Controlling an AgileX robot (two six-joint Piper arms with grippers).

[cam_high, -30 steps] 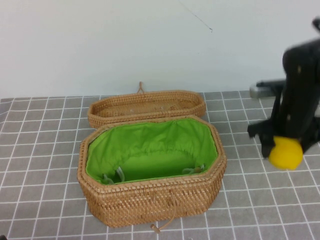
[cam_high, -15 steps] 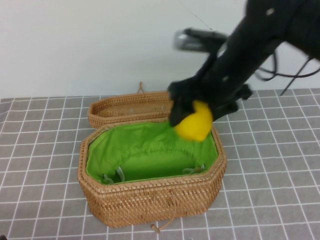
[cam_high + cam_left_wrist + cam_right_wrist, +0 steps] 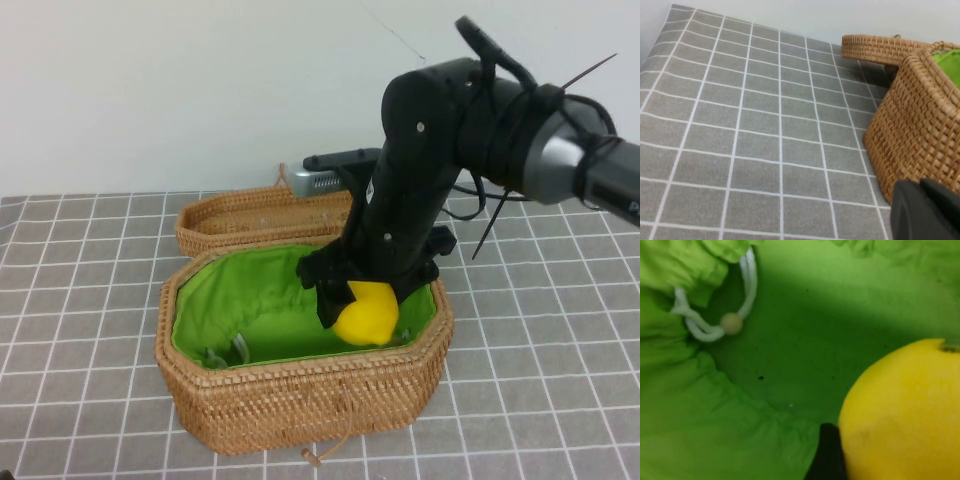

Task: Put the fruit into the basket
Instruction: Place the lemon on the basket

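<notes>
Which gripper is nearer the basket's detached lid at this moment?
Right. The right gripper holds the lemon inside the basket, just in front of the lid; the left gripper sits outside the basket's left wall.

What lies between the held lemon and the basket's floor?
Nothing: the right wrist view shows only bare green lining under the lemon, held by the right gripper inside the basket. Left gripper sits beside the basket.

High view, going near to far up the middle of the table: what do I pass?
Toggle clasp → basket front wall → lemon held by the right claw over the green lining → lid. Left claw shows only in its wrist view, beside the basket.
</notes>
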